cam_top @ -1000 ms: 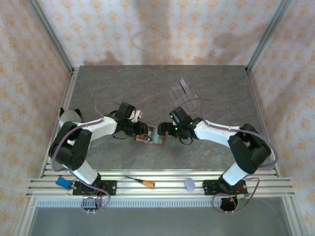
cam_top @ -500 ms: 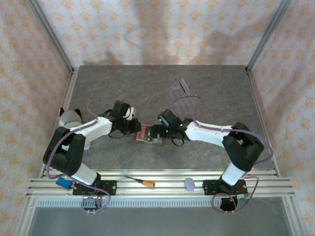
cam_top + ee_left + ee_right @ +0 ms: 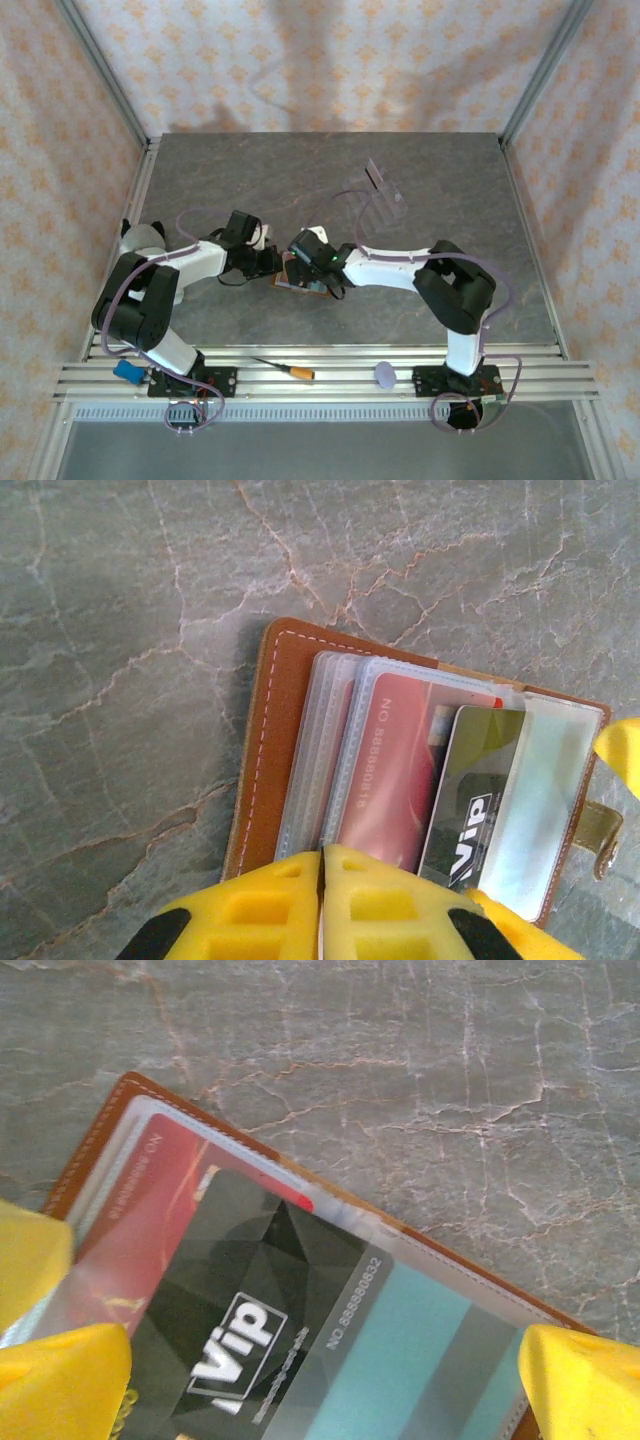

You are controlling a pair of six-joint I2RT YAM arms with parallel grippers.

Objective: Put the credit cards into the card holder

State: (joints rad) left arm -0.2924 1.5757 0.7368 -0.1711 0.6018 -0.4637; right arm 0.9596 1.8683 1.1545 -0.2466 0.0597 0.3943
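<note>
- Left gripper (image 3: 322,880) has closed: jaws together at the near edge of the card holder (image 3: 262,770); can't tell if they pinch a sleeve.
- Right gripper (image 3: 320,1370) has slid over the card holder, jaws wide apart.
- Red card (image 3: 385,770) and teal card (image 3: 400,1360) sit in its sleeves; looks nearly done.

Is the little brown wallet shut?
No, the card holder lies open, showing the red card and the dark VIP card inside.
</note>
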